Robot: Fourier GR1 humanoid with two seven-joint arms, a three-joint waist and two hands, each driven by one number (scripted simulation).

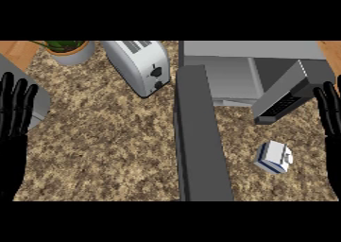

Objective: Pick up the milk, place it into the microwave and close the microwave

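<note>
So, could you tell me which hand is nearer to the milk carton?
Right. The right hand rests open just up and right of the milk carton; the left hand rests open across the counter.

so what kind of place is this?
Most likely a kitchen counter: speckled stone countertop with a toaster, an open microwave, and a milk carton lying in front of it.

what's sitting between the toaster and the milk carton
In the head view, the open microwave door stands between the toaster and the milk carton, with bare counter either side.

counter (103, 142): milk (273, 157), toaster (141, 66), plant pot (72, 52), microwave (235, 71)
</note>
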